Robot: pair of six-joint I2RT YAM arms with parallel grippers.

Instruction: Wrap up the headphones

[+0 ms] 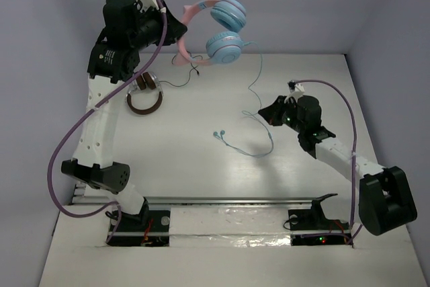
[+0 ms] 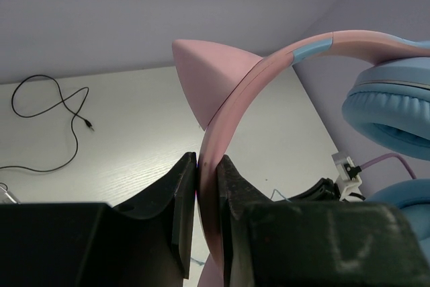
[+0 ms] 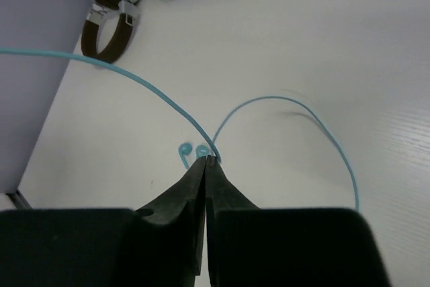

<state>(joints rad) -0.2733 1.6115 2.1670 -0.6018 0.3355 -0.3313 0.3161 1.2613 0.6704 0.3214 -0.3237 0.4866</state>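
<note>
The headphones hang in the air at the back of the table, pink cat-ear headband to the left and light-blue ear cups to the right. My left gripper is shut on the headband just below one cat ear. The thin light-blue cable drops from the lower cup to the table, and its end lies there. My right gripper is low over the table, its jaws shut with the cable pinched at the very tips.
Brown headphones with silver trim lie at the left near the back, their black cable looping over the table behind them. The rear wall stands close behind the raised headphones.
</note>
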